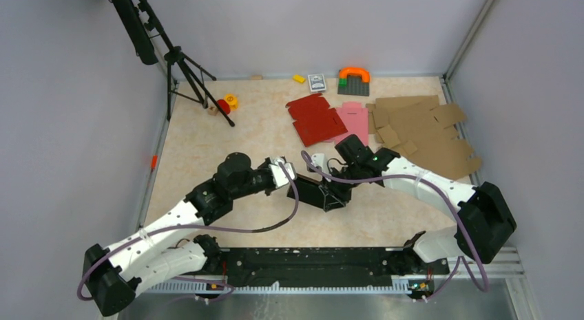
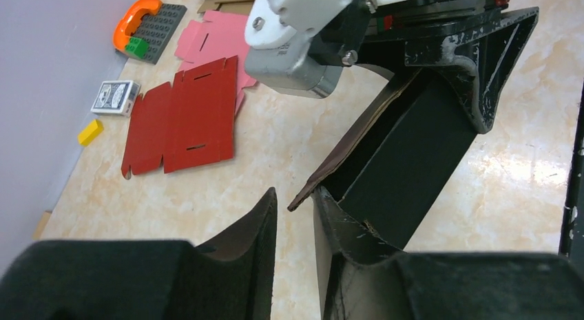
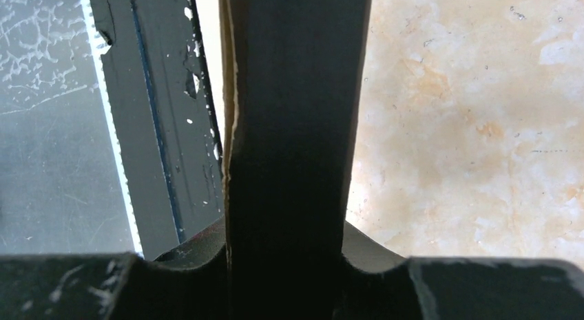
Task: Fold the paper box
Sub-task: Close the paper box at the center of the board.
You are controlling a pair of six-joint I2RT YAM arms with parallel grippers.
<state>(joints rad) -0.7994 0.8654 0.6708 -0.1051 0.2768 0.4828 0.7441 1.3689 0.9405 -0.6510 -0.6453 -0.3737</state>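
The left pincer (image 2: 295,220) stands part open, with a flap tip of the paper box (image 2: 406,175) in its gap, unclamped. The right pincer (image 3: 286,285) clamps a box panel from 2 o'clock. The box is mid-desk (image 1: 227,148), with red cardboard (image 1: 315,118) at 12 o'clock.

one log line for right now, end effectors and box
step: fold paper box | right end effector: shut on paper box | left end effector: open, at its flap edge | box: partly formed
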